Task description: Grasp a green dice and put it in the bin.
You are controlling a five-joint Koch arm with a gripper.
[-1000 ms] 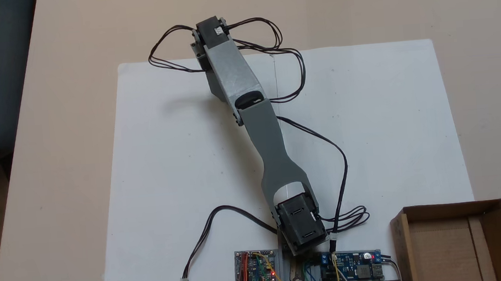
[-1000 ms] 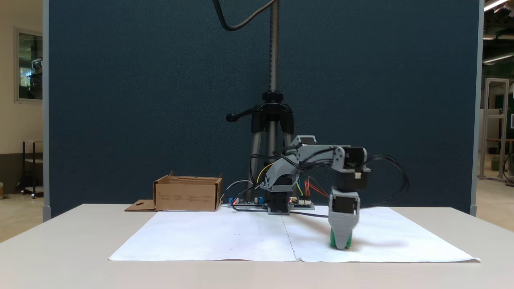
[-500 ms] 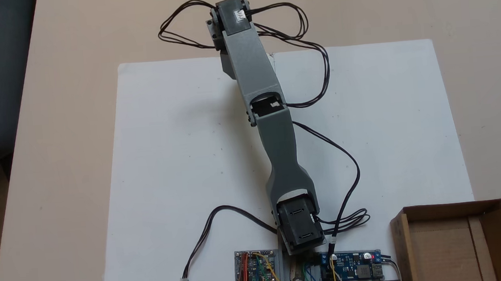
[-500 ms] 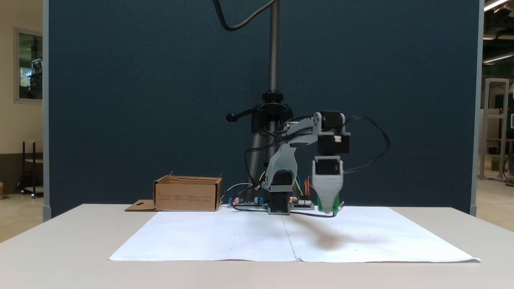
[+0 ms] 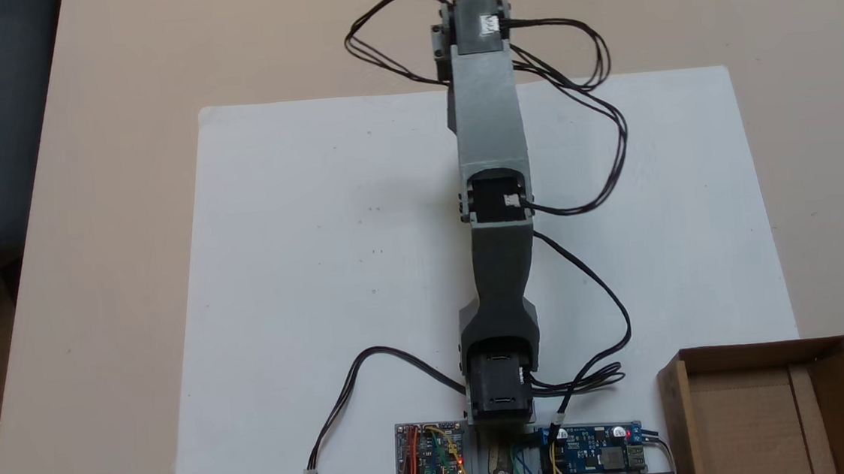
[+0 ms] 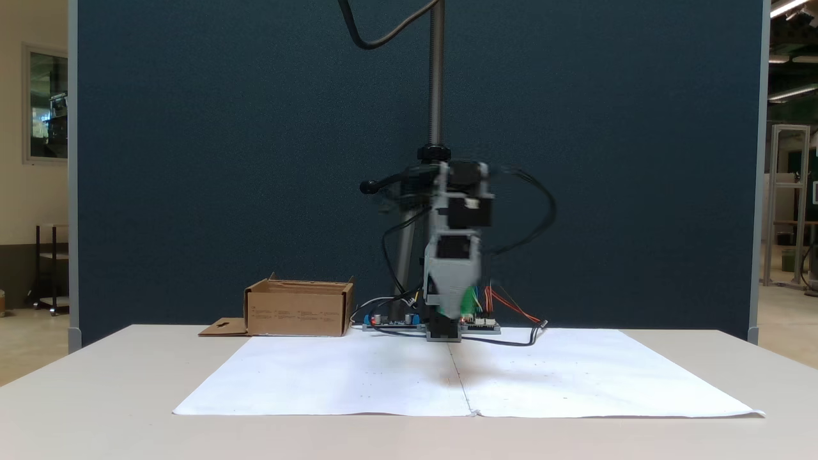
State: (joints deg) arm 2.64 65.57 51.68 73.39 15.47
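Claw with green dice now higher, bin well apart.

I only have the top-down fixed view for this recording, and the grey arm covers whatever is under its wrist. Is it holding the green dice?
Observer: In the side-on fixed view, the small bright green plastic dice shows as a green smear at the downward-pointing gripper, which appears shut on it. That spot is blurred.
Operator: Is the dice resting on the table?
Observer: No. The gripper hangs clear above the white paper sheet, with a faint shadow beneath it.
Operator: Is it over the bin?
Observer: Not yet. The shallow brown cardboard box stands well to the left of the gripper in that view, apart from it.
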